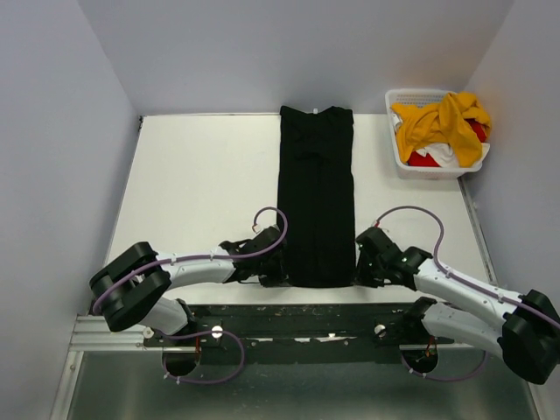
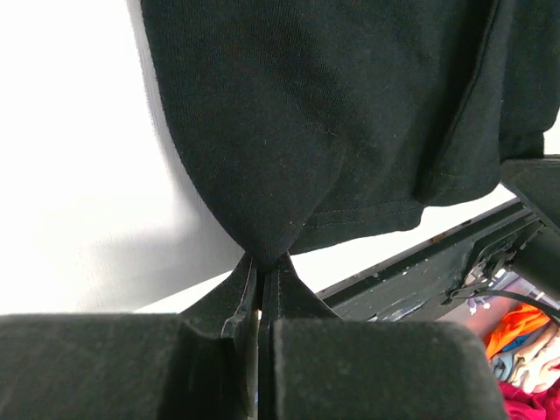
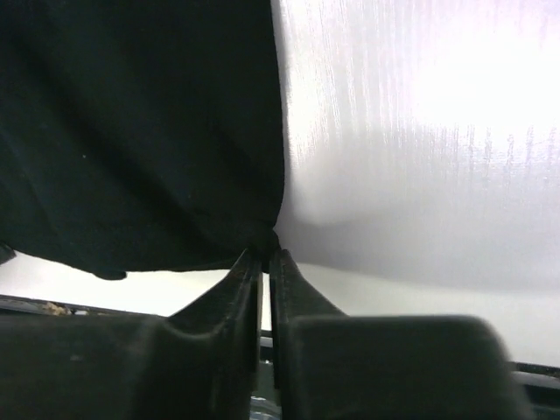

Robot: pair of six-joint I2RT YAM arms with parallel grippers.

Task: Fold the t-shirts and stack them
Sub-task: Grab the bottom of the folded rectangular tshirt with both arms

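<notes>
The black t-shirt lies as a long narrow strip down the middle of the table, sleeves folded in. My left gripper is shut on its near left corner; the left wrist view shows the cloth pinched at the fingertips. My right gripper is shut on its near right corner, seen in the right wrist view with the cloth hanging from it. The mustard-yellow shirt, red shirt and white shirt lie heaped in the basket.
The white slatted basket stands at the far right corner of the white table. Grey walls close in left, right and behind. The black mounting rail runs along the near edge.
</notes>
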